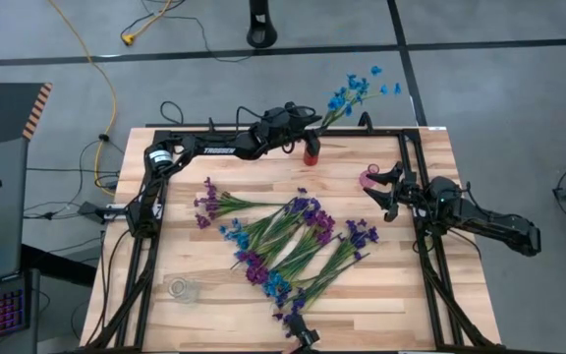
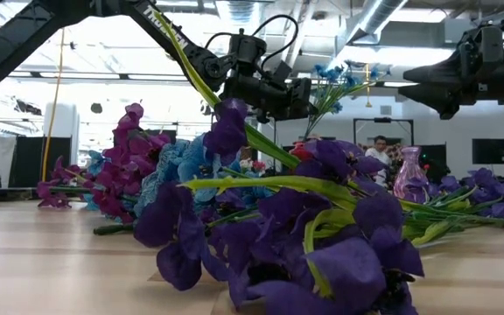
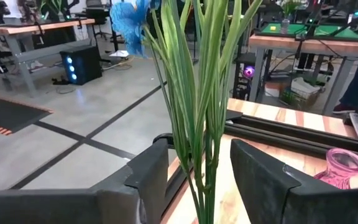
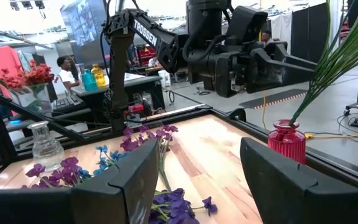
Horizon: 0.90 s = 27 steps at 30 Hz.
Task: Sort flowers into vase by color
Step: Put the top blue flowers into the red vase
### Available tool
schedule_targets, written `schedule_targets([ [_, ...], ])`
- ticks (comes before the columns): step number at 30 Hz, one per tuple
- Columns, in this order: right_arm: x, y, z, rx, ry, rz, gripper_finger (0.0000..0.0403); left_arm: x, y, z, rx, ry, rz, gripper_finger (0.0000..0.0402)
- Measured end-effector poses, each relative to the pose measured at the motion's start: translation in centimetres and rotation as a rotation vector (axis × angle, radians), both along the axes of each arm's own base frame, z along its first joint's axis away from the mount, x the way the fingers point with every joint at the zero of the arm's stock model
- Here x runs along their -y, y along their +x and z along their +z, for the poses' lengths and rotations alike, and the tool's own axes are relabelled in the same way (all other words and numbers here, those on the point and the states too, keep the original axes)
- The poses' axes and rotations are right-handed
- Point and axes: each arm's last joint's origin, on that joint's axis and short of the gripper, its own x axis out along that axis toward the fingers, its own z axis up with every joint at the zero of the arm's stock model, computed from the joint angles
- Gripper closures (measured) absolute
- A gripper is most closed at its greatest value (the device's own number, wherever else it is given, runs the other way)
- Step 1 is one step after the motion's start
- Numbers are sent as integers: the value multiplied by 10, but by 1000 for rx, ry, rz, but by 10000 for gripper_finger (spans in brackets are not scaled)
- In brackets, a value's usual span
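A bunch of blue flowers [image 1: 360, 90] stands with its green stems [image 3: 197, 106] in a red vase [image 4: 286, 142] at the table's far edge and leans out past that edge. My left gripper [image 3: 199, 163] is level just above the vase and open. One finger stands on either side of the stems, and a gap shows on both sides. Many blue, magenta and violet flowers [image 1: 293, 241] lie in a loose heap in the middle of the table. My right gripper [image 4: 197, 186] waits open at the table's right side, beside a pink vase [image 1: 369, 180].
A clear glass vase [image 1: 183, 288] stands near the table's near left corner. Black rails [image 1: 416, 197] run along the table's left, right and far sides. In the low view, the heap's nearest blossoms [image 2: 322, 254] fill the foreground. People sit in the room beyond.
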Motion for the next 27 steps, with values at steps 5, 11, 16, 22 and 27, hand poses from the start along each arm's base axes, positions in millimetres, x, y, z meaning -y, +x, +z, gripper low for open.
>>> schedule_targets([
  [5, 0, 0, 0, 0, 0, 0, 150, 0, 0, 0, -1, 0, 3, 288],
  [11, 0, 0, 0, 0, 0, 0, 150, 0, 0, 0, 0, 0, 3, 348],
  [16, 0, 0, 0, 0, 0, 0, 150, 0, 0, 0, 0, 0, 3, 388],
  [22, 0, 0, 0, 0, 0, 0, 150, 0, 0, 0, -1, 2, 16, 398],
  [27, 0, 0, 0, 0, 0, 0, 150, -1, -1, 0, -11, 23, 29, 400],
])
